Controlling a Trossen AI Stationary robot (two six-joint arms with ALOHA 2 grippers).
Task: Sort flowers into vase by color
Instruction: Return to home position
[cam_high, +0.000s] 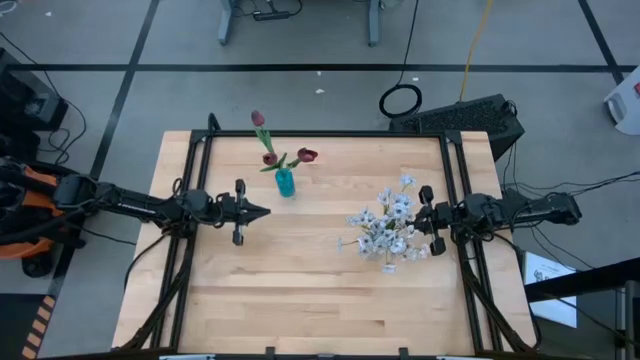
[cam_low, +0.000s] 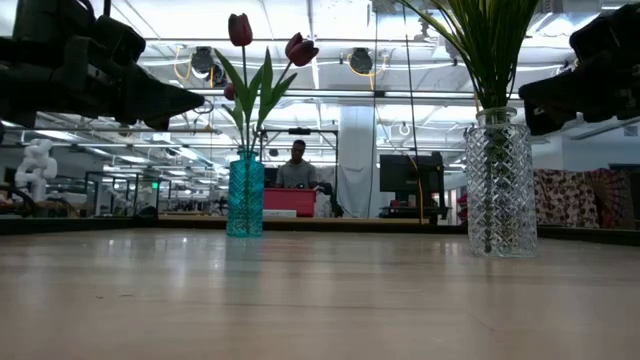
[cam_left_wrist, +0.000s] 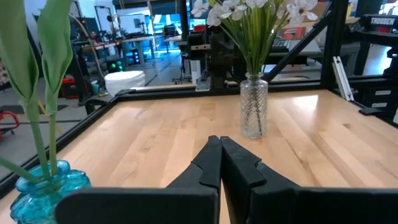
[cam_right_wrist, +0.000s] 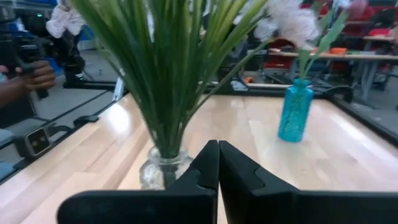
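Note:
A small blue vase (cam_high: 285, 183) stands on the table's far left part and holds three dark red tulip stems (cam_high: 268, 150); it also shows as the blue vase (cam_low: 245, 195). A clear cut-glass vase (cam_low: 500, 185) stands at the right with a spray of white blossoms (cam_high: 388, 222) on green stems. My left gripper (cam_high: 263, 211) is shut, level above the table, just near-left of the blue vase. My right gripper (cam_high: 422, 216) is shut, level, right beside the white blossoms. Neither holds anything.
The wooden table (cam_high: 300, 290) has free room across its near half. Black frame rails (cam_high: 190, 230) run along its left and right sides. In the room beyond, a person (cam_low: 297, 165) sits at a desk, and a person's hand (cam_right_wrist: 34, 74) shows off the table.

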